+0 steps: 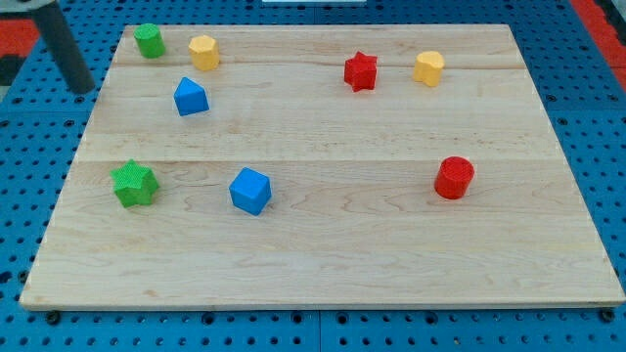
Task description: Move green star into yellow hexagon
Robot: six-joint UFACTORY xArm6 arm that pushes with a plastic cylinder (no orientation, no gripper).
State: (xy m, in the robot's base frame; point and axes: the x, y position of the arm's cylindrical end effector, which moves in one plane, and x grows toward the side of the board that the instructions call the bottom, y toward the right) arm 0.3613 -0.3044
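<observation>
The green star (134, 184) lies near the board's left edge, a little below mid-height. The yellow hexagon (203, 51) sits near the view's top left, well above the star and slightly to its right. My dark rod comes in from the view's top-left corner. My tip (83, 91) is at the board's left edge, above and left of the green star, left of the blue house-shaped block (191, 97), and touching no block.
A small green block (149, 40) stands left of the yellow hexagon. A blue cube (250, 190) lies right of the green star. A red star (360, 71) and a second yellow block (428, 67) are at top right. A red cylinder (454, 177) is at right.
</observation>
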